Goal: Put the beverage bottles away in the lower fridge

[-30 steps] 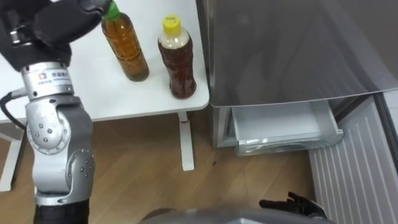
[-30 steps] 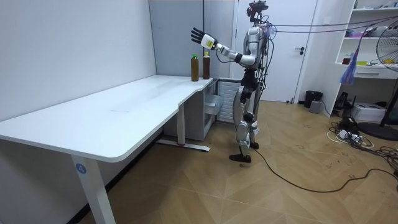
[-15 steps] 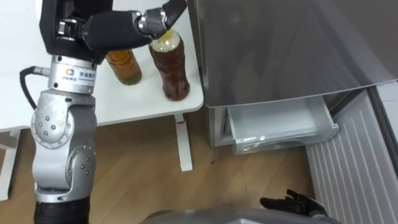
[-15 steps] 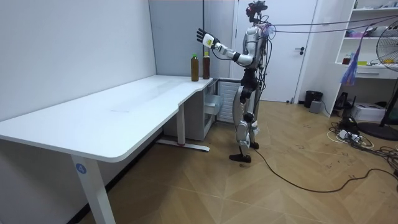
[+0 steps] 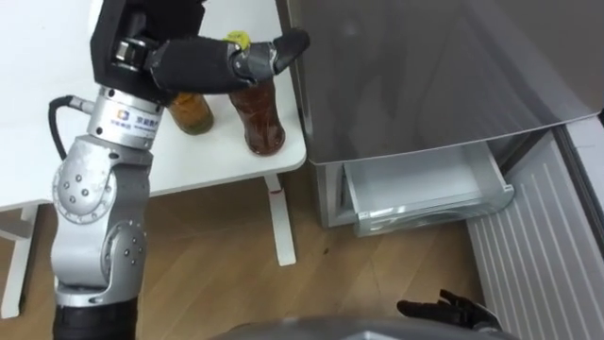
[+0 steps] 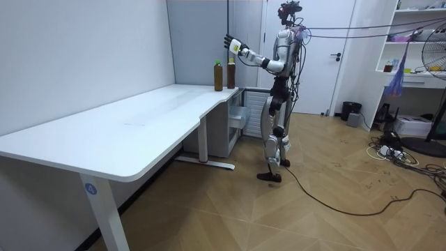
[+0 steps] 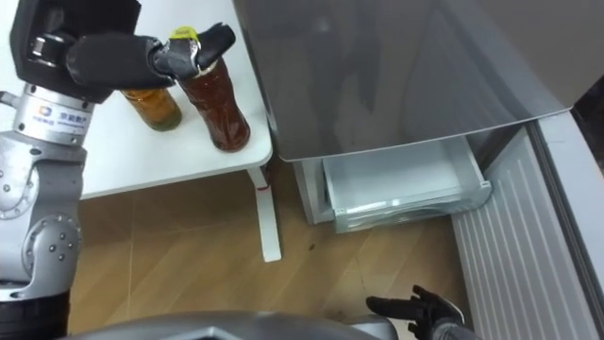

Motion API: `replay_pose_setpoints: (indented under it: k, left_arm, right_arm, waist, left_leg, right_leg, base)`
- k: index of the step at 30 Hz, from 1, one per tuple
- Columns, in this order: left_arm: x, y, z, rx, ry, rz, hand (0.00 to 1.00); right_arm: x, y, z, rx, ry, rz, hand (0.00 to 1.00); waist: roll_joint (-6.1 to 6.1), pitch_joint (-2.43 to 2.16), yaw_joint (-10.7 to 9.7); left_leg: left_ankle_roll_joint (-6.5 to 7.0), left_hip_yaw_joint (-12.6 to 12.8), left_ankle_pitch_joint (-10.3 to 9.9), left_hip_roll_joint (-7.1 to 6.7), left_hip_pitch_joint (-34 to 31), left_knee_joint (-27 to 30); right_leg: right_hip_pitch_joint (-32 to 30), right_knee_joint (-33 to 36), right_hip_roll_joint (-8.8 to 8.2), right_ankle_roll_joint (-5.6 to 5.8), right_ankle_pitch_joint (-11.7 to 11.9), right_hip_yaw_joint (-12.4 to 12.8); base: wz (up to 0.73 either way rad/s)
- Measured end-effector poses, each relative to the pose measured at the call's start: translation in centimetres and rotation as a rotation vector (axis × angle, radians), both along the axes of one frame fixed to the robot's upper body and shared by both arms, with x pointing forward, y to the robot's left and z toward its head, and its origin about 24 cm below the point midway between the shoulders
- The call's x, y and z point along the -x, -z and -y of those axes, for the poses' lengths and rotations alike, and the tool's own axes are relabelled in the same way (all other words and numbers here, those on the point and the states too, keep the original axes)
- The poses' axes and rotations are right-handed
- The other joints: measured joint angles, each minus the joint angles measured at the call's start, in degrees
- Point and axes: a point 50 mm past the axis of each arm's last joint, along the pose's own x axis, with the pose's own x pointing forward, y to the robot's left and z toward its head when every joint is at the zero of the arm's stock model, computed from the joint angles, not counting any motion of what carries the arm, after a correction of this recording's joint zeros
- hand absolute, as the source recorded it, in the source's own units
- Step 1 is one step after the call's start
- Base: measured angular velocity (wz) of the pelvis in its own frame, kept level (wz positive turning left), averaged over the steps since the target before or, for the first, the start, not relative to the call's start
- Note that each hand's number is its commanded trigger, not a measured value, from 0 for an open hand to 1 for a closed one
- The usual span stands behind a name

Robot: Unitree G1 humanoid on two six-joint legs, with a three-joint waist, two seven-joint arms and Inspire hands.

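Dark-drink bottle (image 5: 257, 121), amber-drink bottle (image 5: 192, 112) on desk (image 5: 28, 57); drawer (image 5: 425, 184) open.

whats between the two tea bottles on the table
Nothing: a bare strip of white table separates the lighter bottle from the yellow-capped bottle, seen in both eye views.

White desk (image 5: 24, 57), wood floor (image 5: 208, 246), perhaps a fan (image 6: 439, 56)
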Motion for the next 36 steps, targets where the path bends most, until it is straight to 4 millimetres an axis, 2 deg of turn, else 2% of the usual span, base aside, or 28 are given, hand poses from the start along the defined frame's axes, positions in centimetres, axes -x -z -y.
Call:
replay_pose_setpoints:
  k: [13,17,20,23,25,28,36]
  left_arm:
    - [0.4,1.2,0.1,0.037,0.018,-0.074,0.0]
    - [0.4,3.2,-0.1,0.048,0.009,-0.167,0.0]
    - [0.4,3.5,-0.2,0.067,0.008,-0.167,0.0]
    - [0.4,3.5,-0.3,0.079,0.004,-0.162,0.0]
    - [0.4,4.0,-0.3,0.081,-0.002,-0.179,0.0]
    - [0.4,5.6,-0.4,0.093,-0.023,-0.259,0.0]
    - [0.4,6.2,-0.5,0.092,-0.031,-0.275,0.0]
  right_arm:
    - [0.1,0.0,0.1,0.008,0.015,-0.016,0.0]
    - [-0.1,0.0,-0.1,-0.009,0.011,-0.014,0.0]
    - [0.1,0.1,-0.1,-0.016,0.014,-0.022,0.0]
    - [0.3,0.1,-0.1,-0.014,0.016,-0.025,0.0]
    - [0.2,0.1,-0.1,-0.012,0.014,-0.023,0.0]
    - [0.3,0.0,0.1,-0.008,0.013,-0.022,0.0]
    - [0.3,-0.1,0.4,-0.002,0.007,-0.019,0.0]
  waist:
    - [0.03,-0.03,-0.2]
    - [-0.9,0.1,-0.2]
    - [-2.07,-0.02,0.0]
    - [-2.58,0.02,0.0]
    - [-2.44,-0.04,0.2]
    - [-2.11,-0.09,0.1]
    - [-1.61,-0.1,0.4]
  left_leg:
    - [0.01,0.0,0.0,0.02,0.2,-0.1]
    - [0.02,0.1,0.0,0.03,0.2,0.0]
    - [0.02,0.1,0.0,0.03,0.3,0.0]
    - [0.02,0.1,0.0,0.05,0.2,0.1]
    - [0.03,0.1,0.0,0.05,0.3,-0.1]
    - [0.02,0.1,0.0,0.11,0.3,-0.2]
    - [0.01,0.3,0.0,0.21,0.6,0.1]
  right_leg:
    - [-0.2,0.3,-0.02,0.03,0.0,0.1]
    - [-0.1,0.3,-0.02,0.04,0.0,0.0]
    - [0.0,0.3,-0.03,0.03,0.0,0.0]
    - [0.0,0.4,-0.02,0.02,0.0,0.0]
    - [-0.1,0.4,-0.02,0.02,0.0,0.0]
    - [-0.1,0.4,0.04,0.02,0.0,0.0]
    - [0.0,0.5,0.12,0.0,0.0,0.2]
  base:
    - [0.0]
    - [0.0]
    - [0.0]
    - [0.0]
    - [0.0]
    - [0.0]
    - [0.0]
